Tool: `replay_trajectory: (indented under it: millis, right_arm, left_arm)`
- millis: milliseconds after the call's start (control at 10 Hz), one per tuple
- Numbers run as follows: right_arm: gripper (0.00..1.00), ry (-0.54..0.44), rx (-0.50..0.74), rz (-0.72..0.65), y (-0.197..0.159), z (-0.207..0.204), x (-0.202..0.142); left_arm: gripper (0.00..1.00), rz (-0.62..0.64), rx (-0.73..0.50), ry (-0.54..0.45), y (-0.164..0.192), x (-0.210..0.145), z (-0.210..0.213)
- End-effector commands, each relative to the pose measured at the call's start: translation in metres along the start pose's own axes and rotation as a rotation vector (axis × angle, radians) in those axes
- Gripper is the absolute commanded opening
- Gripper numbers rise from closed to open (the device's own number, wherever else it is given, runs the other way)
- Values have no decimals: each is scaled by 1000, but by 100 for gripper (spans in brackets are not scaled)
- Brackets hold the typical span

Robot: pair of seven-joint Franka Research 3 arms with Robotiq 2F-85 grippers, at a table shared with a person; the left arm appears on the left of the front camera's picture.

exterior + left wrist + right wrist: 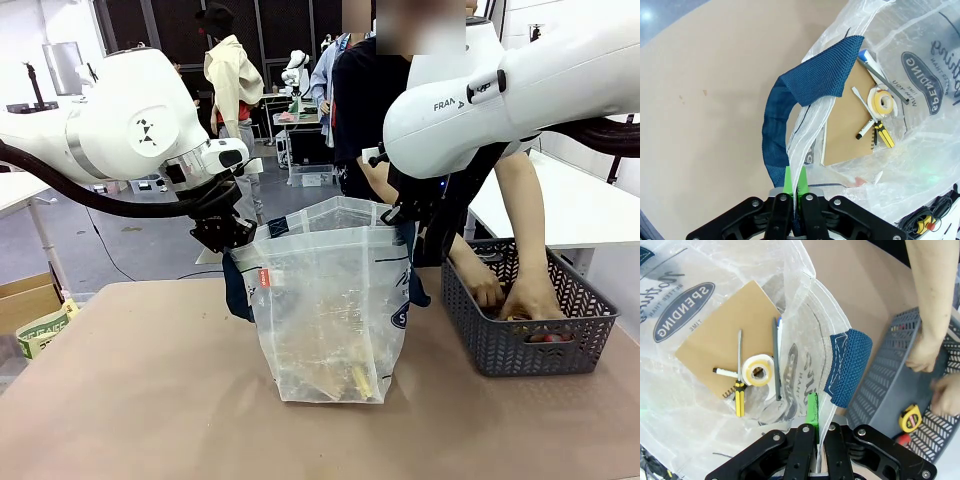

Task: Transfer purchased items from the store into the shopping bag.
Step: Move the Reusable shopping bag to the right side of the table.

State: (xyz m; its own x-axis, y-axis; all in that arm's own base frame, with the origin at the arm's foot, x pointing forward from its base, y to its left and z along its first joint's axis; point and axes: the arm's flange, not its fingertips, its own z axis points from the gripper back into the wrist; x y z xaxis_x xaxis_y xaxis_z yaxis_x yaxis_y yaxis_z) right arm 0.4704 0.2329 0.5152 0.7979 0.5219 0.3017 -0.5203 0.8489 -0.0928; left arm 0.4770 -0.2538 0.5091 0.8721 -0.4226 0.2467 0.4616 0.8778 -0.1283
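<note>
At the middle of the table (pixel 140 400), left tool (pixel 792 181) and right tool (pixel 814 412) pinch the shopping bag (pixel 330 300) by its rim, holding it agape. The person's hands (pixel 533 298) search the basket (pixel 500 352).

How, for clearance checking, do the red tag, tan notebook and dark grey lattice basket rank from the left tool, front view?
1. Small red tag, below the left tool.
2. Tan notebook, low in clear plastic bag.
3. Dark grey lattice basket, far right.

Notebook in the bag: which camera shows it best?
Right wrist view: the brown notebook lies almost whole under the open mouth. Left wrist view hides its corner behind the blue handle; front view gives a tan blur through the shopping bag.
</note>
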Motion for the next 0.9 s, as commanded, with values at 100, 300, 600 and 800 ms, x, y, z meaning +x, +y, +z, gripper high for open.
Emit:
replay_trajectory:
  millis: [100,300,600,800]
  right_arm:
    - [0,2,-1,-3,-2,-1,0]
    - [0,2,-1,-3,-2,-1,0]
    - [0,2,-1,-3,-2,-1,0]
    - [0,2,-1,-3,-2,-1,0]
  left_arm:
    - [0,1,1,0,1,-1,0]
    - [0,1,1,0,1,-1,0]
    - [0,1,1,0,1,-1,0]
    - [0,1,1,0,1,-1,0]
